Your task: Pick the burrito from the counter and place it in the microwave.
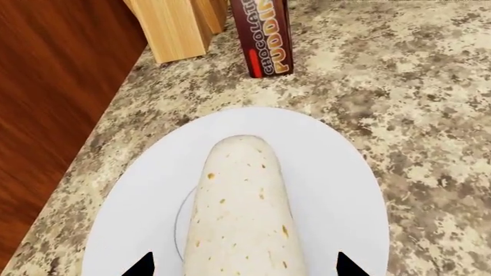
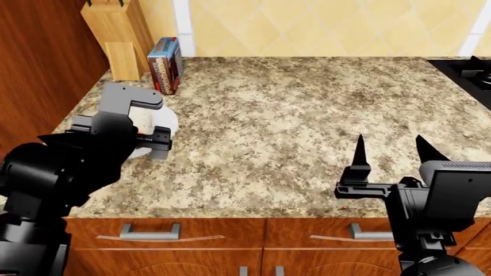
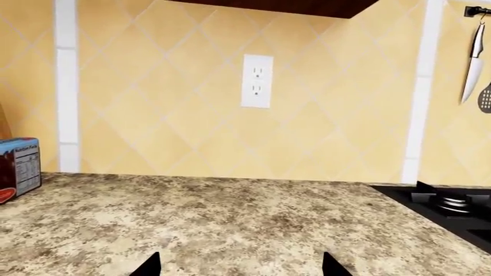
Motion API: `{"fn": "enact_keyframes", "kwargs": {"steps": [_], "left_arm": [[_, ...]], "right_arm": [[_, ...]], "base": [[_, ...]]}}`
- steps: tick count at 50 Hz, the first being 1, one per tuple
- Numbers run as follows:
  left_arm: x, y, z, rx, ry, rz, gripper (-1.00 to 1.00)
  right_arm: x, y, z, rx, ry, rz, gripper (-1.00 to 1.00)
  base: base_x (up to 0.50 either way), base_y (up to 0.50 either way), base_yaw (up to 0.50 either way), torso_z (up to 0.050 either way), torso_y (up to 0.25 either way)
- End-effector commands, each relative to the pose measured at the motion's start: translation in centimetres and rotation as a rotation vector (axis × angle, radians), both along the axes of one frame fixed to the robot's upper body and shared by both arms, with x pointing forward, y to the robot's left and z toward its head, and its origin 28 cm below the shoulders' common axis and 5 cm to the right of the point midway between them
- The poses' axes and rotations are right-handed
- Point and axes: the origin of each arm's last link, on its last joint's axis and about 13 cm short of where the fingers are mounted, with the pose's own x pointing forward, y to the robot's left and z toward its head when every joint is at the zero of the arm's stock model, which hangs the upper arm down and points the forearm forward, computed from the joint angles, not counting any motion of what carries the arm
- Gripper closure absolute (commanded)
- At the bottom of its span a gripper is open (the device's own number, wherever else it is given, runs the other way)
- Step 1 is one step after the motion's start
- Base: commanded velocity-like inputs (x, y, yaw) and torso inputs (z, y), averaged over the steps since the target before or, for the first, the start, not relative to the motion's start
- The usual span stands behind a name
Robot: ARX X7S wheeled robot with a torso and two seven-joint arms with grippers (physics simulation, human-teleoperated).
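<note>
Near the worktop's [image 2: 307, 132] left edge, my left gripper [image 1: 245, 265] straddles the burrito [image 1: 241, 213], fingers spread; soft roll, so grasp mid-body gently. Right gripper [image 2: 390, 150] spread, empty.

A home kitchen: a speckled granite worktop [image 2: 307, 115] over reddish wood cabinets [image 2: 230, 241] with bar handles, a yellow tiled wall [image 3: 192, 103] with a power outlet [image 3: 256, 81], a stove burner [image 3: 449, 202], a knife block [image 2: 119, 34], and hanging utensils [image 3: 474, 57].
</note>
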Motion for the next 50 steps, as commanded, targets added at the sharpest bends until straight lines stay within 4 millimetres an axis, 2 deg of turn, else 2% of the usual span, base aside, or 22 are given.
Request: {"fn": "enact_keyframes", "kwargs": {"steps": [1, 15, 38, 39, 50], "left_arm": [[1.3, 0.0, -0.2, -0.003, 0.006, 0.014, -1.00], [2.4, 0.1, -0.7, -0.008, 0.034, 0.034, -1.00], [2.3, 0.2, -1.0, -0.028, 0.075, 0.060, -1.00], [2.3, 0.2, -1.0, -0.028, 0.070, 0.063, 1.00], [2.1, 0.2, -0.6, -0.033, 0.026, 0.044, 1.00]], "right_arm": [[0.0, 0.1, 0.1, 0.004, -0.003, 0.006, -1.00], [0.0, 0.0, 0.0, 0.008, -0.002, 0.007, -1.00], [-0.1, 0.0, -0.3, 0.014, 0.005, 0.009, -1.00], [-0.1, 0.0, -0.3, 0.014, 0.005, 0.009, -1.00], [-0.1, 0.0, -0.4, 0.015, 0.006, 0.007, -1.00]], "base": [[0.00, 0.00, 0.00, 0.000, 0.000], [0.00, 0.00, 0.00, 0.000, 0.000], [0.00, 0.00, 0.00, 0.000, 0.000], [0.00, 0.00, 0.00, 0.000, 0.000], [0.00, 0.00, 0.00, 0.000, 0.000]]}}
